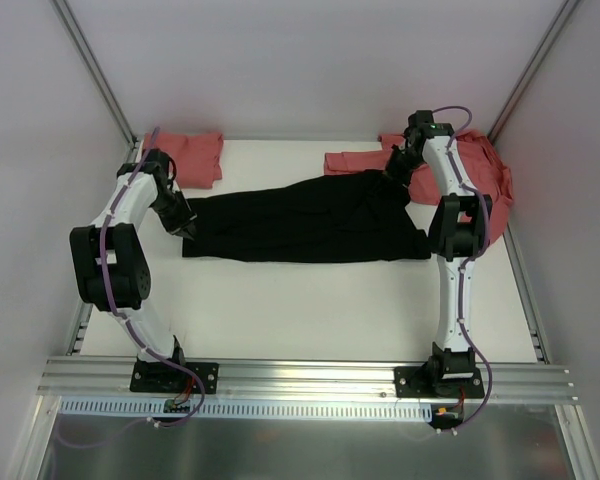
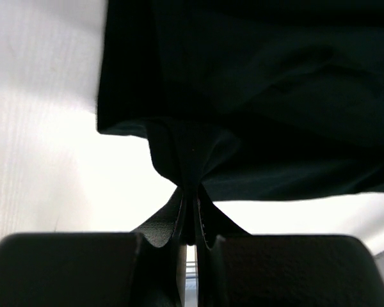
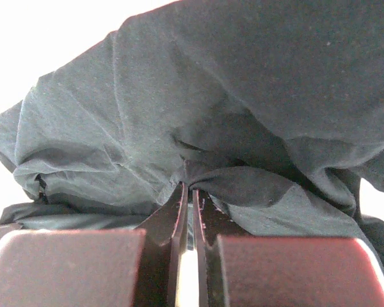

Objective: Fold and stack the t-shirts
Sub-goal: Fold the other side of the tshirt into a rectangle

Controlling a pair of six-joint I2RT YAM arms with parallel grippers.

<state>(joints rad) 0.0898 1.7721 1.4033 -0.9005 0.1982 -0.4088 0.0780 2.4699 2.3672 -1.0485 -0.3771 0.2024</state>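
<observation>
Left gripper (image 2: 191,199) and right gripper (image 3: 187,189) pinch opposite edges of black t-shirt (image 1: 310,215).

A large black cloth t-shirt (image 1: 310,215), matt and softly creased, lies across the centre of a smooth, matt white table (image 1: 310,310). Close up, its weave looks fine and bunches into wrinkles. A folded salmon-red cloth t-shirt (image 1: 195,155) at upper left and a heaped salmon-red cloth t-shirt (image 1: 485,165) at upper right share the same dull, soft finish. The left pincer (image 2: 191,192) and right pincer (image 3: 187,188) are black plastic, grainy on their lower blocks. A ribbed silver metal rail (image 1: 310,375) along the bottom has a brushed sheen.
</observation>
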